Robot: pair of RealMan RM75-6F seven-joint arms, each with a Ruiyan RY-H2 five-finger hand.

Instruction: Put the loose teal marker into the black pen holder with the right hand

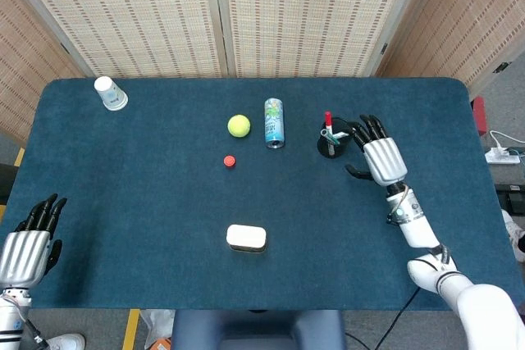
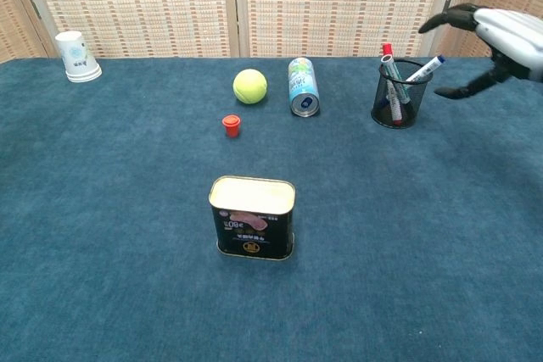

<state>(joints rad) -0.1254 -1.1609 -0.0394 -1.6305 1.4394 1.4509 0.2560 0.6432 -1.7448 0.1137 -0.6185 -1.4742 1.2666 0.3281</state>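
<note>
The black mesh pen holder (image 2: 400,97) (image 1: 331,143) stands at the table's right rear. Several markers stick out of it, among them the teal marker (image 2: 392,84) leaning inside, beside a red-capped one (image 2: 387,50) and a blue-capped one (image 2: 424,69). My right hand (image 2: 496,40) (image 1: 381,156) hovers to the right of the holder, apart from it, fingers spread and holding nothing. My left hand (image 1: 29,243) rests open at the near left table edge, seen only in the head view.
A tennis ball (image 2: 249,86), a lying drink can (image 2: 302,86) and a small red cap (image 2: 231,125) sit mid-table. A luncheon meat tin (image 2: 252,217) stands nearer the front. A paper cup (image 2: 74,56) is at the far left rear.
</note>
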